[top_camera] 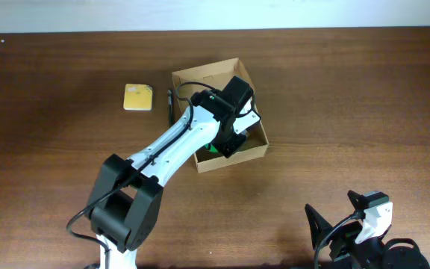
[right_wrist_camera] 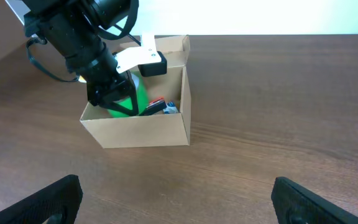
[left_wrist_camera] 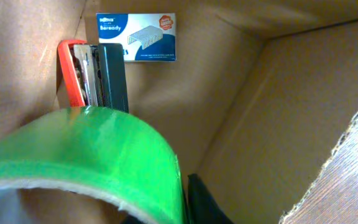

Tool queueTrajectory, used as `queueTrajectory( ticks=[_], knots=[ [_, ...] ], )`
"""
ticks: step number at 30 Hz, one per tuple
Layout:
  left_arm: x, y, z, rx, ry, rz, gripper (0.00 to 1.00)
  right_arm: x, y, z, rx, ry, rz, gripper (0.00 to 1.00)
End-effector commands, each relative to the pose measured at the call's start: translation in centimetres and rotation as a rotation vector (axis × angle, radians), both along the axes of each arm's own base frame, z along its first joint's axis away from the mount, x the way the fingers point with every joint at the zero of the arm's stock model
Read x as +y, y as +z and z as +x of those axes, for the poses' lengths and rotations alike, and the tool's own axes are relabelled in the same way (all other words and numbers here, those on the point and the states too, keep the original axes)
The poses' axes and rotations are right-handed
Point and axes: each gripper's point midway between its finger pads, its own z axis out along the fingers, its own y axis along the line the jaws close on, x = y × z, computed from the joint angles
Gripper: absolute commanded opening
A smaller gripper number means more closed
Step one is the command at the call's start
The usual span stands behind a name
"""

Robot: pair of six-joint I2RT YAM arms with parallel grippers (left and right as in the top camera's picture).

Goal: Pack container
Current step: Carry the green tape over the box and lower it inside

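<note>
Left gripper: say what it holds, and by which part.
Apparently the green tape roll, its ring wall between the fingers, down inside the container.

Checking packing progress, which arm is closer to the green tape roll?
Left. The left fingers are in the box at the tape; the right fingers sit far outside it.

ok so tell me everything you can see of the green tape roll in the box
The green tape roll is a ring of glossy, bright green tape with a pale core edge showing along its lower rim. It is inside the cardboard container, seemingly on edge rather than flat, with the left gripper closed on it. Beyond it lie a red and black stapler and a blue-and-white staple box. Whether the roll touches the stapler or the container's floor cannot be told.
</note>
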Motion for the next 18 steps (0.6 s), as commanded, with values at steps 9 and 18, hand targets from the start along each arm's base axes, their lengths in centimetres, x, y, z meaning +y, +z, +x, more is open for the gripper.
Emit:
queueTrajectory(
  ticks=[9,18],
  knots=[
    [1.3,-0.3,1.2,-0.012,0.013,0.02,0.69,-0.3,0.2,0.1,-0.011,-0.014,0.002,0.99],
    [1.2,0.4,2.4,-0.062,0.024,0.016,0.95,-0.3,0.2,0.1,-0.011,-0.014,0.002,0.99]
  ],
)
